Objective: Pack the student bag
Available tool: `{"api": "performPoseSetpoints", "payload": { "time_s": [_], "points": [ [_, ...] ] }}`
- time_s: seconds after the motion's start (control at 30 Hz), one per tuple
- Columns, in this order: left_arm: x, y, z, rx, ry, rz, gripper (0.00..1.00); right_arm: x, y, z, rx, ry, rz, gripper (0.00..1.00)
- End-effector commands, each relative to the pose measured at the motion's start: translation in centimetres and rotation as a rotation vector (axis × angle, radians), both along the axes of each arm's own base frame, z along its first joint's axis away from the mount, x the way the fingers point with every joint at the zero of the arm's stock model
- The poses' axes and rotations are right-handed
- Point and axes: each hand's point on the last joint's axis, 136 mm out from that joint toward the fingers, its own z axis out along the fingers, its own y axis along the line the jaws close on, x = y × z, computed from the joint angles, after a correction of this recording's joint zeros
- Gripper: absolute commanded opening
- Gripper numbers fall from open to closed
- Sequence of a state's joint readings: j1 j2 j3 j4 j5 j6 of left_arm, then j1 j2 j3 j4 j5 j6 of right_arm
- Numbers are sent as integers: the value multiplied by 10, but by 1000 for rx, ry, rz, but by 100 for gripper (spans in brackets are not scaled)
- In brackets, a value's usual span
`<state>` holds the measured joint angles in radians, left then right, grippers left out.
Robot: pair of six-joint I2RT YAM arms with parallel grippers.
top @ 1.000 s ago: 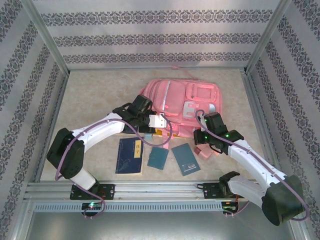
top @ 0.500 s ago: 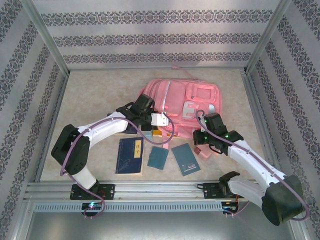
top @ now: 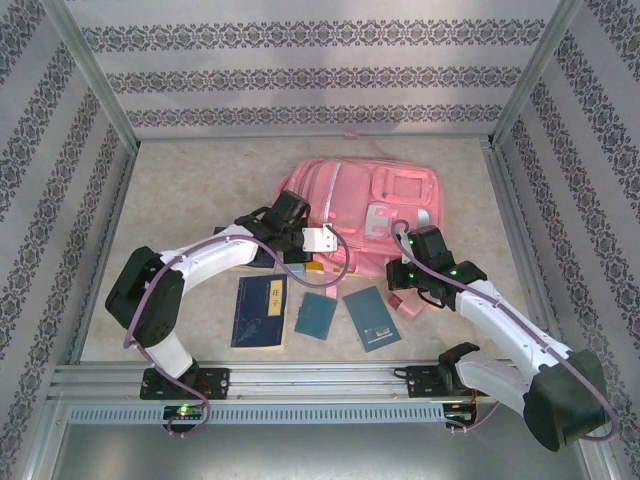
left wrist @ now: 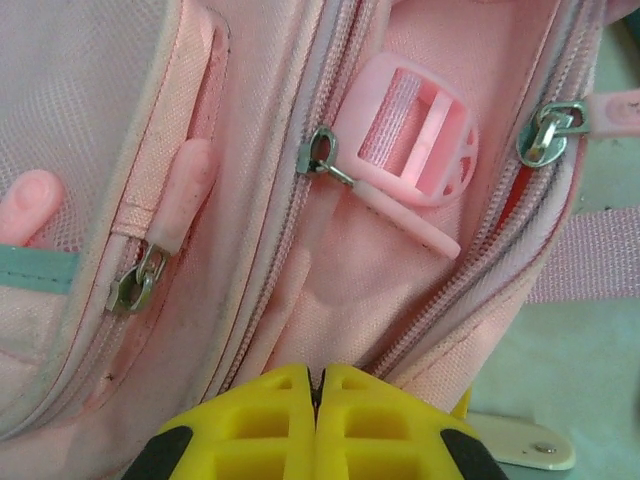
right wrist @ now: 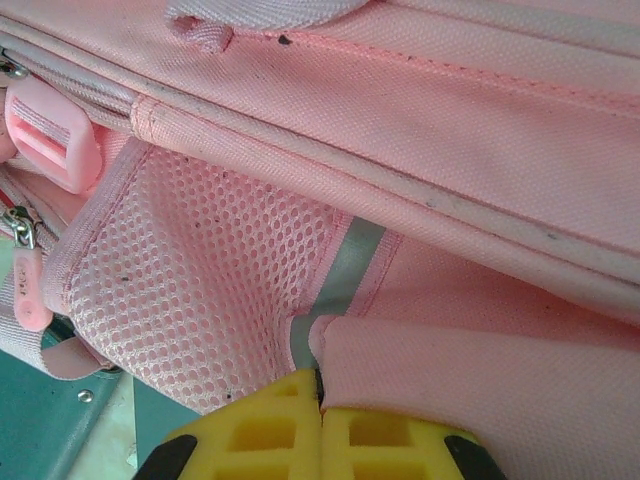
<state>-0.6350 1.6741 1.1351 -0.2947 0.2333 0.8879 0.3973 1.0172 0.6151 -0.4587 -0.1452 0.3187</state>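
Observation:
The student bag (top: 355, 200), a large pink backpack, lies flat at the table's middle back. My left gripper (top: 318, 245) is at its near left edge. In the left wrist view its yellow fingertips (left wrist: 320, 385) are shut, pinching a pucker of the bag's fabric (left wrist: 390, 260) between two zip lines. My right gripper (top: 402, 265) is at the bag's near right edge. In the right wrist view it (right wrist: 320, 400) is shut on a folded edge of the bag's cloth (right wrist: 450, 130), beside a mesh pocket (right wrist: 190, 280) with a grey strip.
A dark blue book (top: 260, 310), a small teal book (top: 317, 315) and a blue book (top: 370, 318) lie in a row in front of the bag. A small pink pouch (top: 408, 300) sits by the right arm. Patterned walls enclose the table.
My left gripper has closed from part open to shut on the bag's fabric, and its arm has shifted slightly right. The right arm has stayed put.

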Motion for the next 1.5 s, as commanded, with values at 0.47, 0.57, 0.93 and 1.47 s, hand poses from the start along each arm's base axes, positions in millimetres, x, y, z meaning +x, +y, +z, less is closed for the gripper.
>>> {"api": "performPoseSetpoints", "payload": {
  "time_s": [0.47, 0.57, 0.93, 1.47],
  "points": [
    [11, 28, 69, -427, -94, 469, 0, 21, -35, 12, -129, -50, -189, 0],
    [10, 35, 73, -477, -77, 529, 0, 24, -39, 13, -133, -50, -219, 0],
    [19, 54, 77, -619, 12, 745, 0, 25, -55, 17, -200, -58, -276, 0],
    [23, 59, 111, -724, 115, 860, 0, 37, -71, 34, -255, -80, -347, 14]
  ]
}}
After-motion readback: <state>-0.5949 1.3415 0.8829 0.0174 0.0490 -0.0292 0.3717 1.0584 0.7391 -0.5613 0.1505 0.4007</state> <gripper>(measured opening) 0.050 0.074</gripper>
